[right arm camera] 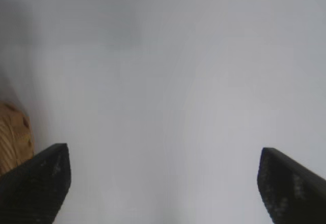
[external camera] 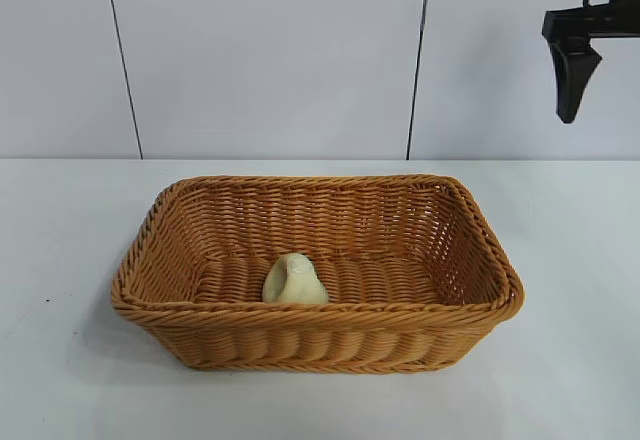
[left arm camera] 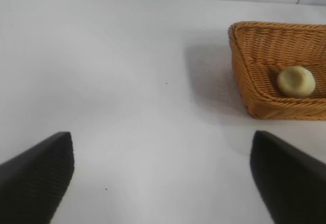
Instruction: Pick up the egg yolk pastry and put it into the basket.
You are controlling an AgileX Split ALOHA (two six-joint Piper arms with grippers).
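wicker basket: pale domed pastry (external camera: 295, 281)

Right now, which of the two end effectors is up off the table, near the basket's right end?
The right end effector, hanging open high above the table, right of the basket holding the pastry. The left end effector is open over bare table, away from the basket.

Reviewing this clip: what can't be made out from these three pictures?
- Left arm: absent from the exterior view; only the left gripper tips show in its wrist view.
- Right gripper: cut off by the exterior view's top-right corner.
- Pastry: its base is hidden by the basket near rim.
- Basket: cut off at the left wrist view's edge; only a blurred sliver in the right wrist view.
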